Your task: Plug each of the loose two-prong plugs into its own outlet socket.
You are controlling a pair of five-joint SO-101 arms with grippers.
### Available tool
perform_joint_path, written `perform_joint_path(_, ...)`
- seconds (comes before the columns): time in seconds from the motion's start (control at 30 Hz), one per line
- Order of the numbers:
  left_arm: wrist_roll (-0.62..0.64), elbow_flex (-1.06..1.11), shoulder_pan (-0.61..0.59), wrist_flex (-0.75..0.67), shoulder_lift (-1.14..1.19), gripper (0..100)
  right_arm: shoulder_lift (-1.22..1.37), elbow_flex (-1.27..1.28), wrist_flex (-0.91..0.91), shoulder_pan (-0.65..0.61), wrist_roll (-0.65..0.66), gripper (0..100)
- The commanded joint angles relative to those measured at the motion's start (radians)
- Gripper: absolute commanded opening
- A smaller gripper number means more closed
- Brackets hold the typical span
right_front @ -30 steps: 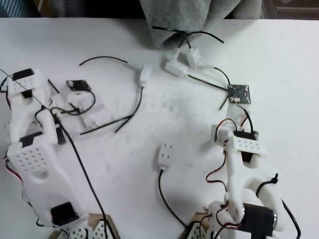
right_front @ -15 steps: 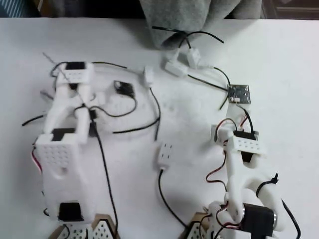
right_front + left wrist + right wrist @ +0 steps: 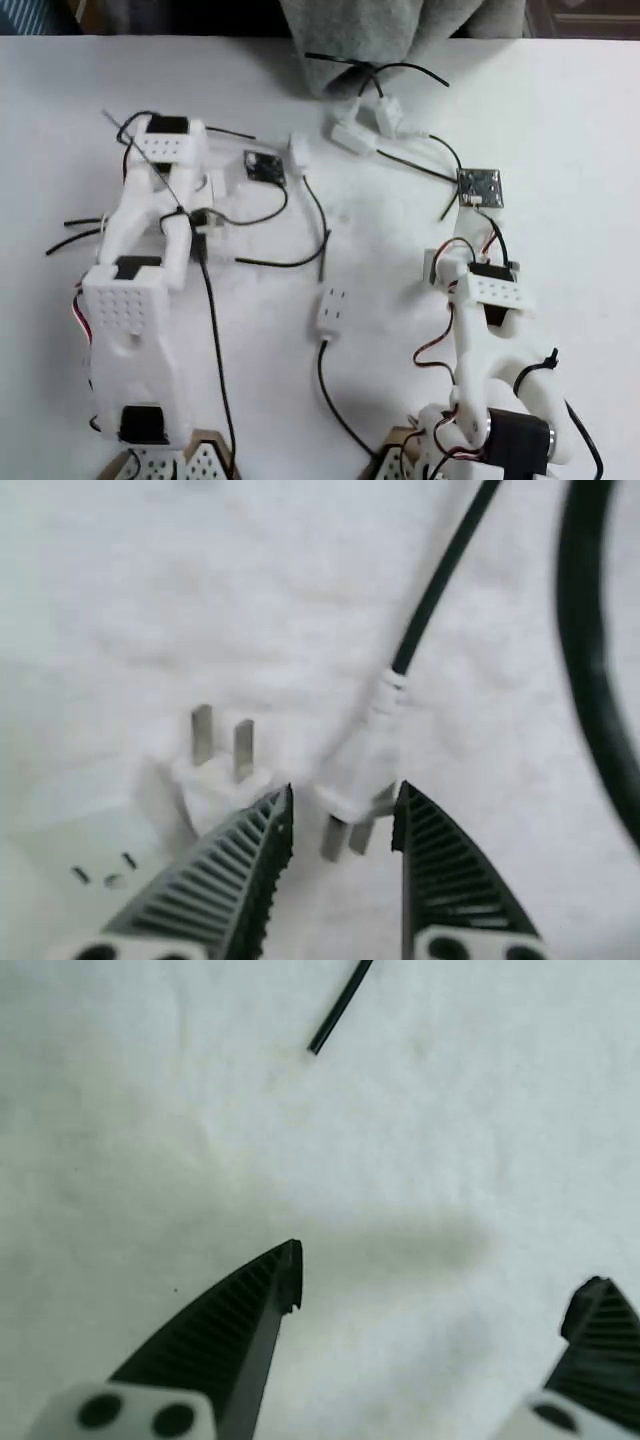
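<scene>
Though not yet clamped, brackets plug (image 3: 362, 775) with left gripper (image 3: 342, 805) slightly apart, likely squaring for grasp; parks right gripper (image 3: 440, 1280) wide apart above table (image 3: 150, 1110), waiting.

White plug (image 3: 365, 770) with black cord (image 3: 447, 575), black ribbed left pincer (image 3: 345, 798), white table (image 3: 150, 580).

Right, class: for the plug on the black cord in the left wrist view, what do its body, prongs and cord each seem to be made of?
Plug body: looks like white moulded plastic, smooth and matt.
Prongs: probably bare metal, as they are flat grey blades with a dull sheen.
Cord: likely black rubber or plastic sheathing, smooth, round and bending freely.
</scene>
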Motion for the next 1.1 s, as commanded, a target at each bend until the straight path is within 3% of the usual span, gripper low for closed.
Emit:
perform_joint_path(0.0,-0.005,-0.106,0.010,0.071,-0.001,18,-0.002,-0.012,-0.021,-0.007,0.003,40.1)
perform_joint_path(0.37,-0.018,-0.083,0.022,0.012,0.054,18,-0.002,-0.012,-0.021,-0.007,0.003,40.1)
perform_joint_path(0.47,-0.066,-0.081,0.024,0.023,0.087,18,-0.002,-0.012,-0.021,-0.007,0.003,40.1)
perform_joint_path(1.07,-0.074,-0.072,0.028,0.101,-0.044,18,-0.002,-0.012,-0.021,-0.007,0.003,40.1)
